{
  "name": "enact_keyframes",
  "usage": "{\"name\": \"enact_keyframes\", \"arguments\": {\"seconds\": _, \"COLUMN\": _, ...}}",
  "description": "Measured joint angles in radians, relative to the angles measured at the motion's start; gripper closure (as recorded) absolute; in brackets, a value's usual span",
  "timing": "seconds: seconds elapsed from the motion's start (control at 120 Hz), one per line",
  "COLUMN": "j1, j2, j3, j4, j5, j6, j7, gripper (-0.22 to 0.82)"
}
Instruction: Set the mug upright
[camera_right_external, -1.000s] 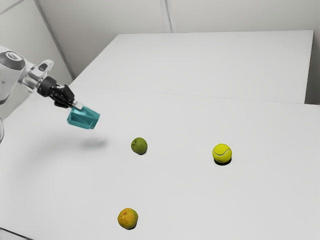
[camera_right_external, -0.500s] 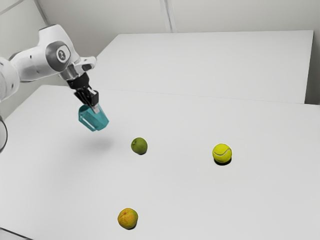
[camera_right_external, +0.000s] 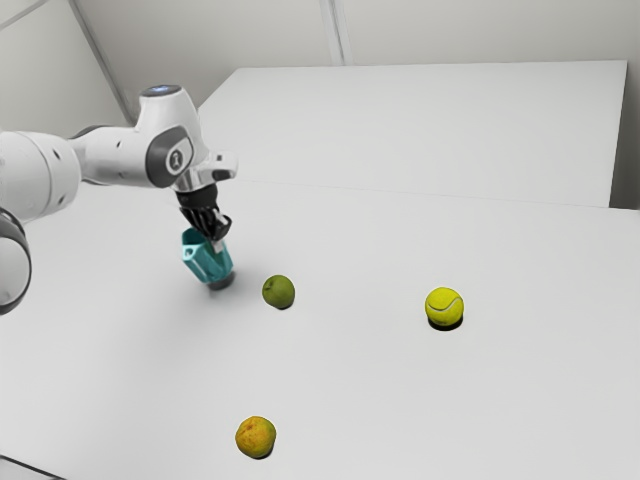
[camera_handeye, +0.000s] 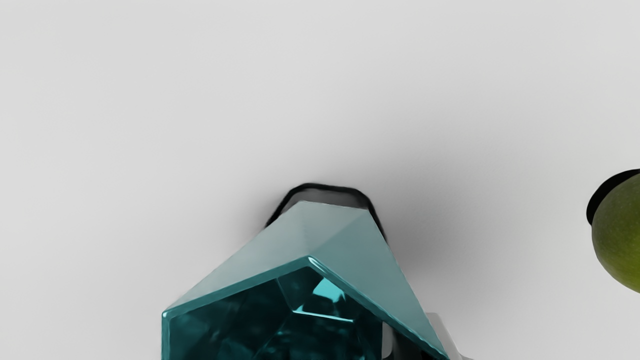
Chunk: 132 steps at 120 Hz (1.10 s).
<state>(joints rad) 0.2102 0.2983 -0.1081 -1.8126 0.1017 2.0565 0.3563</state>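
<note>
Mug (camera_right_external: 206, 264) tilted in fingers (camera_right_external: 218, 244), rim (camera_handeye: 240, 285) up, gap to green fruit (camera_right_external: 279, 292)

Exterior view: bright, even, nearly colourless light; pale table (camera_right_external: 350, 380) and wall (camera_right_external: 460, 30) close in tone. Small dark shadows tucked under the tennis ball (camera_right_external: 444, 305), green fruit (camera_right_external: 278, 291) and yellow-orange fruit (camera_right_external: 256, 436), so light mostly from above. Faint grey shading on the tabletop, left of centre, below the mug (camera_right_external: 207, 258). Wrist view: soft, feathered shadow on the mug's side toward the green fruit; hard black crescent at that fruit's edge. Cyan glints inside the mug, dark interior, thin highlight along its rim.
</note>
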Motion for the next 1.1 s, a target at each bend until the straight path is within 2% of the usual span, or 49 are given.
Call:
{"name": "enact_keyframes", "arguments": {"seconds": 0.267, "j1": -0.002, "j2": 0.032, "j3": -0.007, "j4": -0.009, "j5": 0.029, "j6": 0.023, "j7": -0.046, "gripper": 0.78}}
{"name": "enact_keyframes", "arguments": {"seconds": 0.317, "j1": -0.002, "j2": 0.035, "j3": -0.007, "j4": -0.008, "j5": 0.029, "j6": 0.024, "j7": -0.052, "gripper": 0.71}}
{"name": "enact_keyframes", "arguments": {"seconds": 0.483, "j1": -0.002, "j2": 0.016, "j3": -0.008, "j4": -0.007, "j5": 0.023, "j6": 0.024, "j7": -0.074, "gripper": 0.36}}
{"name": "enact_keyframes", "arguments": {"seconds": 0.617, "j1": -0.004, "j2": -0.03, "j3": -0.018, "j4": -0.006, "j5": 0.013, "j6": 0.013, "j7": -0.088, "gripper": 0.19}}
{"name": "enact_keyframes", "arguments": {"seconds": 0.733, "j1": -0.004, "j2": -0.072, "j3": -0.03, "j4": 0.038, "j5": -0.016, "j6": -0.035, "j7": -0.097, "gripper": 0.11}}
{"name": "enact_keyframes", "arguments": {"seconds": 0.875, "j1": -0.004, "j2": -0.091, "j3": -0.034, "j4": 0.181, "j5": -0.076, "j6": -0.169, "j7": -0.107, "gripper": 0.06}}
{"name": "enact_keyframes", "arguments": {"seconds": 1.1, "j1": -0.006, "j2": -0.195, "j3": -0.036, "j4": 0.21, "j5": -0.112, "j6": -0.316, "j7": -0.118, "gripper": 0.02}}
